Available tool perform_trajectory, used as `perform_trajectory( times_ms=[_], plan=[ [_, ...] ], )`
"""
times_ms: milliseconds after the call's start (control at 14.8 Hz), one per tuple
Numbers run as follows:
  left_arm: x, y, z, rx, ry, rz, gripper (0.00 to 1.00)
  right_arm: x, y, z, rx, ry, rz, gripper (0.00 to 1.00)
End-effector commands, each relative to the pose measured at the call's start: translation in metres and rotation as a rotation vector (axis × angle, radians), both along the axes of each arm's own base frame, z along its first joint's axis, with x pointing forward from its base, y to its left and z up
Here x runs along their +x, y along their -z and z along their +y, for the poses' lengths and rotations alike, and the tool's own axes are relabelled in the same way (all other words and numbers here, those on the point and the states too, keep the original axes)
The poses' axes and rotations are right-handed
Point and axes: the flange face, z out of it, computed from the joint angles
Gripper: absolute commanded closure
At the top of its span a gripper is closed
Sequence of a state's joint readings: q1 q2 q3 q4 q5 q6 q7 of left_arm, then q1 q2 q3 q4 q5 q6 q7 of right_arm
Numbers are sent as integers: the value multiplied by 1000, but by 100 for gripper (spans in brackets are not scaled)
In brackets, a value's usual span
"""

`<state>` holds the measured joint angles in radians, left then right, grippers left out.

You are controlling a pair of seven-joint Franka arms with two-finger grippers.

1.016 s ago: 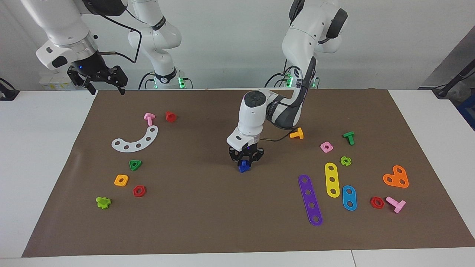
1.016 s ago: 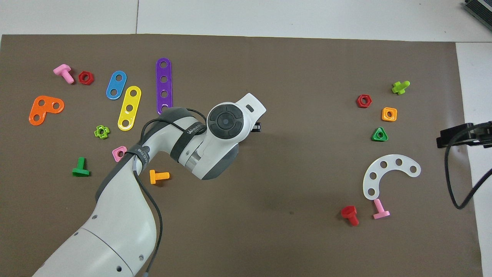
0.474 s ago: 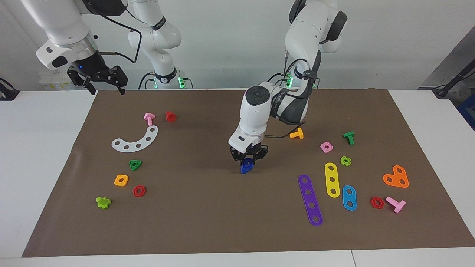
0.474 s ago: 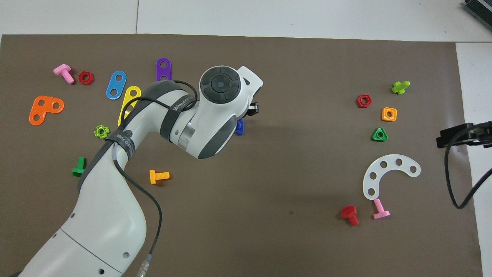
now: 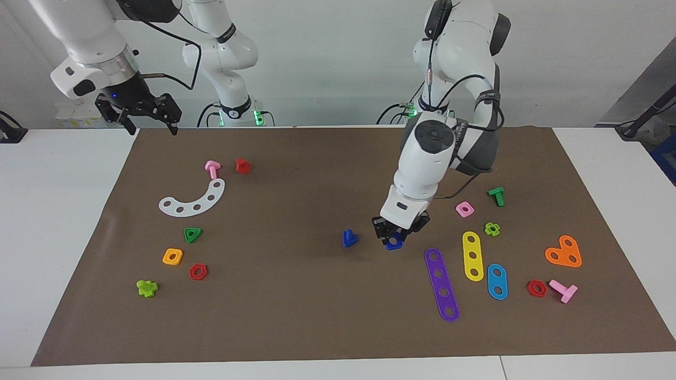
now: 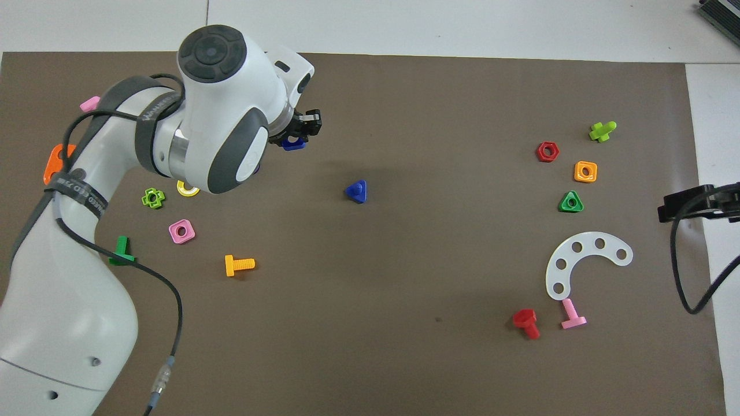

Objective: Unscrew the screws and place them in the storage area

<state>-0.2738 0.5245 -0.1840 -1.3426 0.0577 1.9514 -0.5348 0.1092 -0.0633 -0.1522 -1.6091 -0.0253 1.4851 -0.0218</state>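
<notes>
The dark blue bolt point(image 5: 349, 238) point(image 6: 356, 191) stands free on its triangular head, stem up, at the middle of the brown mat. My left gripper point(image 5: 393, 238) point(image 6: 298, 134) is shut on a dark blue square nut point(image 5: 393, 243) point(image 6: 293, 143), raised over the mat between the bolt and the purple strip point(image 5: 441, 284). The storage area point(image 5: 224, 235) point(image 6: 529, 199) is bare mat by the white curved strip point(image 5: 195, 200), green triangular nut point(image 5: 193, 234), orange square nut point(image 5: 172, 256) and red hexagonal nut point(image 5: 198, 272). My right gripper point(image 5: 140, 113) point(image 6: 694, 205) waits open, raised over the mat's edge.
Yellow strip point(image 5: 472, 255), blue strip point(image 5: 497, 281), pink square nut point(image 5: 464, 209), green bolt point(image 5: 496, 196) and orange plate point(image 5: 564, 252) lie toward the left arm's end. An orange bolt point(image 6: 238, 264) lies nearer the robots. A pink bolt point(image 5: 212, 169) and red bolt point(image 5: 243, 165) lie by the white strip.
My left gripper has come off the blue bolt with the blue nut and swung toward the left arm's end. The bolt stays standing alone on the mat. The right arm has not moved.
</notes>
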Motion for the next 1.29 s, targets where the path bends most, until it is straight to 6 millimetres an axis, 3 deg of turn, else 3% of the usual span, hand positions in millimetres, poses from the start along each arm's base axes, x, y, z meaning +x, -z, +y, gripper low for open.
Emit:
perform_trajectory(
  times_ms=[0, 135, 339, 474, 609, 677, 745, 812, 1016, 1219],
  plan=[
    [-11, 10, 45, 18, 69, 56, 90, -9, -1, 14, 26, -16, -29, 0],
    [-24, 31, 78, 44, 134, 98, 90, 3, -3, 42, 29, -33, -91, 0],
    [-49, 70, 118, 62, 222, 129, 89, 29, 16, 111, 71, 20, -153, 0],
    [-64, 87, 128, 65, 232, 123, 88, 42, 26, 157, 97, 29, -194, 0],
    [-80, 101, 132, 73, 236, 139, 84, 66, 51, 216, 97, 66, -182, 0],
    [-85, 106, 132, 75, 239, 140, 70, 78, 62, 243, 92, 88, -189, 0],
    [-85, 106, 132, 74, 242, 134, 22, 89, 79, 274, 85, 90, -192, 0],
    [-84, 103, 132, 74, 239, 133, 0, 100, 91, 298, 93, 103, -217, 0],
    [-73, 87, 134, 70, 231, 111, 0, 105, 130, 353, 108, 94, -258, 0],
    [-54, 44, 145, 71, 208, 125, 0, 100, 162, 378, 109, 64, -258, 0]
  ],
)
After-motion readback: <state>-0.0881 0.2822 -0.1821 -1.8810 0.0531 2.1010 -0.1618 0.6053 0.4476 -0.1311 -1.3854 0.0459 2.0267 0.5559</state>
